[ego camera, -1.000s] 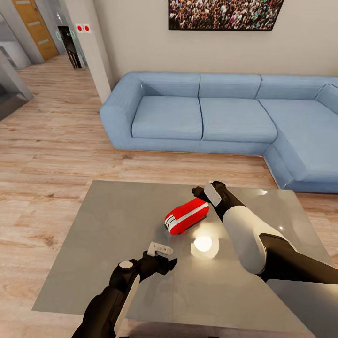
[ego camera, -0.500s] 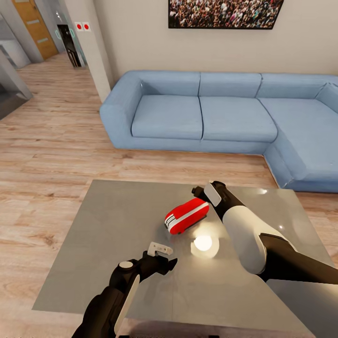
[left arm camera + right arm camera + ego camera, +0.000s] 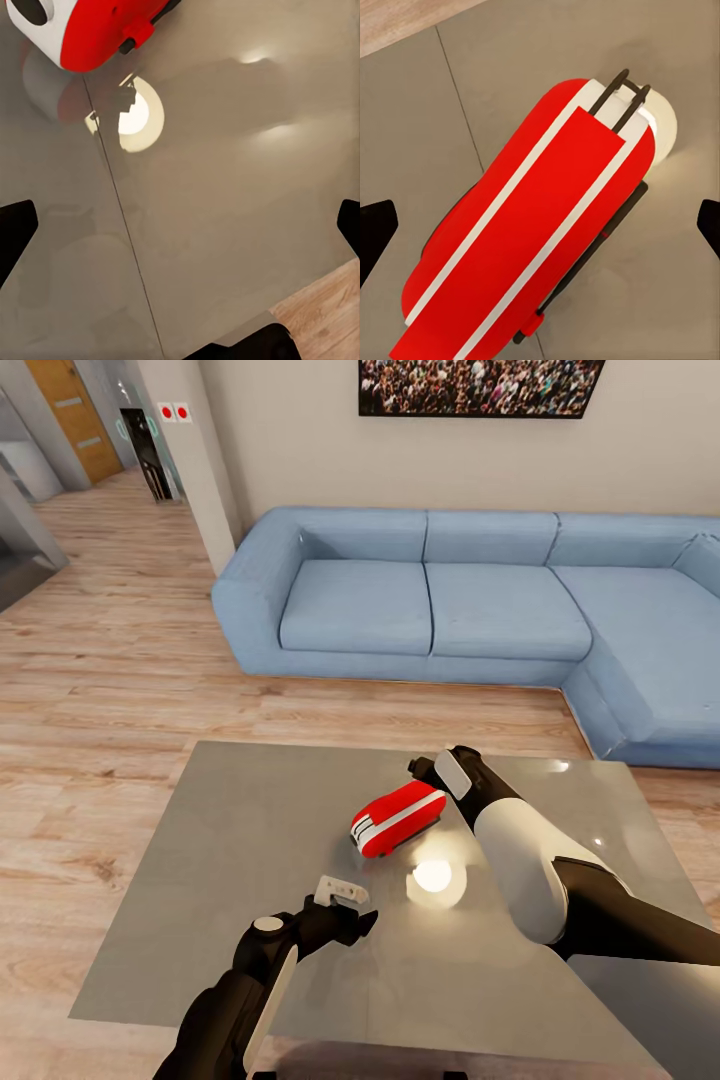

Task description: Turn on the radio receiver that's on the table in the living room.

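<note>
The radio (image 3: 397, 819) lies tipped over near the middle of the grey table (image 3: 230, 860), its red back with white stripes facing up and its thin handle (image 3: 622, 101) sticking out from one end. A bright round reflection of a lamp (image 3: 433, 877) sits on the glossy top just beside it. The right tool (image 3: 420, 768) hangs directly above the radio's far end, its two dark fingertips (image 3: 376, 229) spread wide apart with the red body between and below them, not touching. The left tool (image 3: 340, 892) hovers over bare table nearer the front edge, well apart from the radio, its fingers also spread open. Behind the table stretches the blue sofa (image 3: 450, 610) on the light wood floor (image 3: 100, 690), under a crowd picture (image 3: 480, 388).
</note>
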